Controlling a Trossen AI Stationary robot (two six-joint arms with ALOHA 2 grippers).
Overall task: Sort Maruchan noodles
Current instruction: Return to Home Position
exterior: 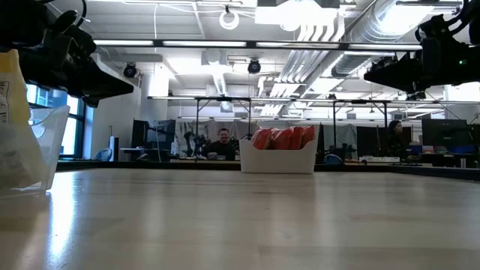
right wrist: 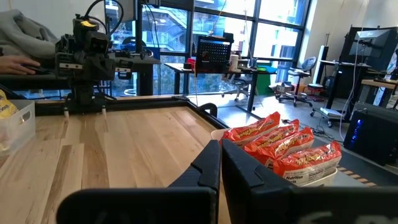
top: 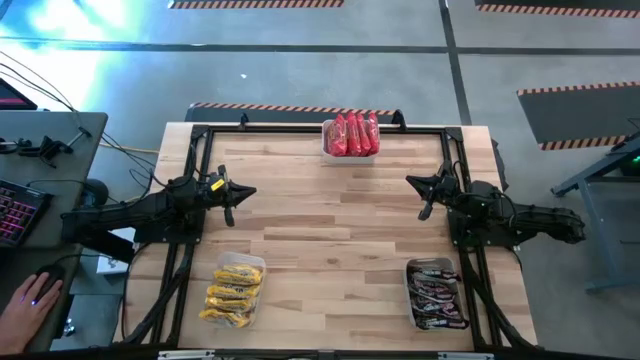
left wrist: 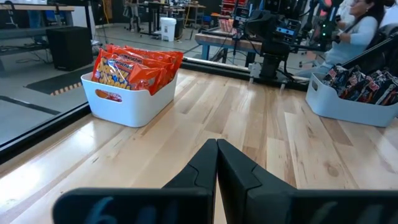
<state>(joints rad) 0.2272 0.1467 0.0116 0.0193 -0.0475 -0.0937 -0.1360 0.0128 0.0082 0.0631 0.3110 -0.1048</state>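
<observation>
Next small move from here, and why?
Probably just park both arms at home and stop. The left gripper and right gripper are shut and empty above the table. The red packs, yellow packs and dark packs sit grouped apart by colour, with no loose pack visible.

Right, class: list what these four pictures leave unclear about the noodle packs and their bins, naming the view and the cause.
- Number of dark packs: high view, they overlap in the gray bin; left wrist view, picture edge cuts them.
- Yellow packs: low view, blurred and cut by the edge; right wrist view, only a sliver.
- Wrapper print on red packs: high view, too small.
</observation>
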